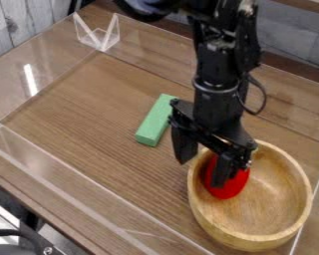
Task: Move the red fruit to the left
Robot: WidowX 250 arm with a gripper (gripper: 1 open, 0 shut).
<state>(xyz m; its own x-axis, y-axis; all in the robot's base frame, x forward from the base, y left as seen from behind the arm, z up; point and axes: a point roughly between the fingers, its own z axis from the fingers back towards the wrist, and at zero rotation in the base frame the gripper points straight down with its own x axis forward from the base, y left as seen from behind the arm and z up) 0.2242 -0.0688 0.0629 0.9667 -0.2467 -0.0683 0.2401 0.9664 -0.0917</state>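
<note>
Your black metal hand (209,151) is open astride the bowl's left rim, one finger over the red strawberry-like toy (226,181); lifting and moving left remain.

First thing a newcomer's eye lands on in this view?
The big black arm, coming down from the top centre, its open gripper at the red fruit. Next, the red fruit itself, bright inside the round wooden bowl at lower right. After that, the light-green block left of the arm.
</note>
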